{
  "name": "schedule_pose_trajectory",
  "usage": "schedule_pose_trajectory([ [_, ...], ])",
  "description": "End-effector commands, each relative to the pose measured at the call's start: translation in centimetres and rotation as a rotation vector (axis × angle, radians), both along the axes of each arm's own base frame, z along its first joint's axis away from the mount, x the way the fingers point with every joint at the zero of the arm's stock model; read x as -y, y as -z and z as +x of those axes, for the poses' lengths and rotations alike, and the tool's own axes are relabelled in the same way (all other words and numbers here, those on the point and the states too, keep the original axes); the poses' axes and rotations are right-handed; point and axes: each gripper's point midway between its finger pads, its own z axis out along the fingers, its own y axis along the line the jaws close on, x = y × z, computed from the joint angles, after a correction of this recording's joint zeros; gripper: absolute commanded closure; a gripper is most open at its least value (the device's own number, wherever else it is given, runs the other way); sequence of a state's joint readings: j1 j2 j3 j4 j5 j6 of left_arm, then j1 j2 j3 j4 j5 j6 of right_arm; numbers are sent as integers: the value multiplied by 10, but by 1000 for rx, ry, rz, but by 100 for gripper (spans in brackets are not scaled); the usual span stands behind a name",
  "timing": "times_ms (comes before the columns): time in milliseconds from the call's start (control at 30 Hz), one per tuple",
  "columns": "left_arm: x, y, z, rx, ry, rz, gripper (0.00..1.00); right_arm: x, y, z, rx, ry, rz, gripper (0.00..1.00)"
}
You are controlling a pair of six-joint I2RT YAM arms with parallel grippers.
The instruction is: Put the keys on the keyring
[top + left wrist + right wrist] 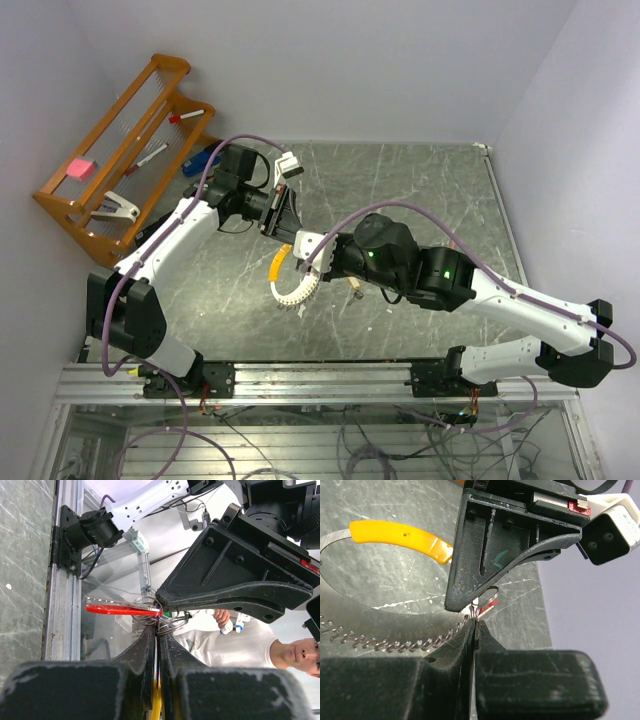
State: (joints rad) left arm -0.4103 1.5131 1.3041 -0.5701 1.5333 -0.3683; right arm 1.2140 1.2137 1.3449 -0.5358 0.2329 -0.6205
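Bright, even overhead light (soft shadows), close foregrounds blurred.

I count my two grippers, left gripper (159, 632) and right gripper (474, 625), one keyring (395, 642), one red key (122, 610), one rack (120, 150).

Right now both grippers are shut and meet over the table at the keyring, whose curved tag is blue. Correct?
No. The tag on the keyring is yellow-orange, not blue; the right wrist view shows it. The left gripper and right gripper are shut and do meet at the keyring.
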Motion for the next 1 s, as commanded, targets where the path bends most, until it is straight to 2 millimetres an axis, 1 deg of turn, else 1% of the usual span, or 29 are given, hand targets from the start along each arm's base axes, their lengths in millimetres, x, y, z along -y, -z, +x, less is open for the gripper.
schedule_pose_trajectory([
  [0, -1, -14, -6, 17, 29, -31, 93, -6, -7, -6, 12, -22, 11, 100],
  [267, 2, -14, -1, 3, 30, -26, 93, -5, -4, -9, 45, -23, -32, 100],
  [433, 2, -13, -1, 0, 23, -19, 93, -5, -8, -8, 54, -15, -22, 100],
  [567, 2, -12, -1, 10, 16, -16, 93, -8, -11, -9, 41, -16, 7, 100],
  [733, 1, -13, -2, 9, 15, -15, 93, -8, -9, -9, 45, -17, -6, 100],
  [967, 1, -12, -3, 13, 12, -14, 93, -10, -16, -6, 65, -7, 22, 100],
])
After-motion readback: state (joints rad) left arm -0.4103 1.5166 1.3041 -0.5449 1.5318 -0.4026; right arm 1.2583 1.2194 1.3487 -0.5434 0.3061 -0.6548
